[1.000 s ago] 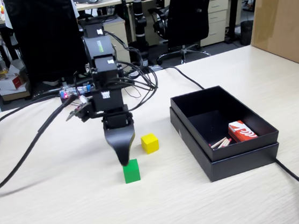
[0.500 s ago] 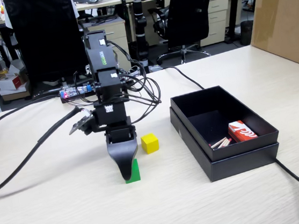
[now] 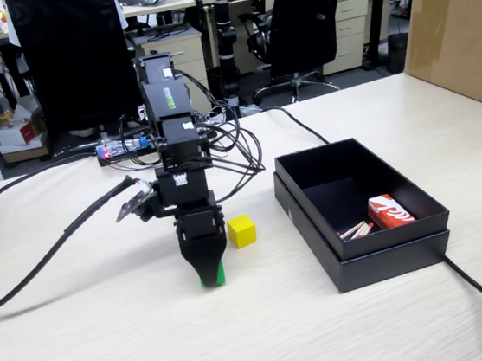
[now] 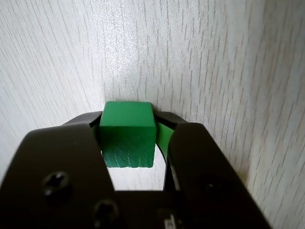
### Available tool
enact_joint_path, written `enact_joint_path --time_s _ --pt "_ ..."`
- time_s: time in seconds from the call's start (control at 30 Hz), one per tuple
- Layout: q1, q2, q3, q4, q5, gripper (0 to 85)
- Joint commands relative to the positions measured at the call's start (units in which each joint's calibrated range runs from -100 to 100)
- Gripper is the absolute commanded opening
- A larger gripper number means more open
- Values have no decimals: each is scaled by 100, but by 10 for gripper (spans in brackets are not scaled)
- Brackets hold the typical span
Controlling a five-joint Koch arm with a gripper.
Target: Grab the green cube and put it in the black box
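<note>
The green cube (image 4: pixel 127 133) sits on the pale wooden table between the two black jaws of my gripper (image 4: pixel 128 115). The jaws press against its left and right faces. In the fixed view the gripper (image 3: pixel 207 278) points straight down at the table, and only a sliver of the green cube (image 3: pixel 218 275) shows beside the black finger. The black box (image 3: pixel 381 262) stands open to the right of the arm, about a hand's width from the gripper.
A yellow cube (image 3: pixel 241 230) lies just right of the gripper, between it and the box. A red-and-white packet (image 3: pixel 390 210) and small sticks lie inside the box. Black cables (image 3: pixel 48 246) trail to the left and one (image 3: pixel 480 293) runs from the box's right. A brown carton (image 3: pixel 458 25) stands at far right.
The gripper has come down over the green cube, which showed in full in front of the finger a second ago and is now mostly hidden between the jaws.
</note>
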Motion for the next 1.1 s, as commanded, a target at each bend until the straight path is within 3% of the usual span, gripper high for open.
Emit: enact_joint_path --time_s 0.0,0.37,0.63,0.9,1.07 --pt "10 -137 291 -80 -44 8" --pt "49 -3177 -761 -80 -20 8" --pt "713 -5266 -1051 -80 112 8" --pt "1578 -5116 -806 -80 376 9" --pt "2051 -3315 -634 -80 581 9"
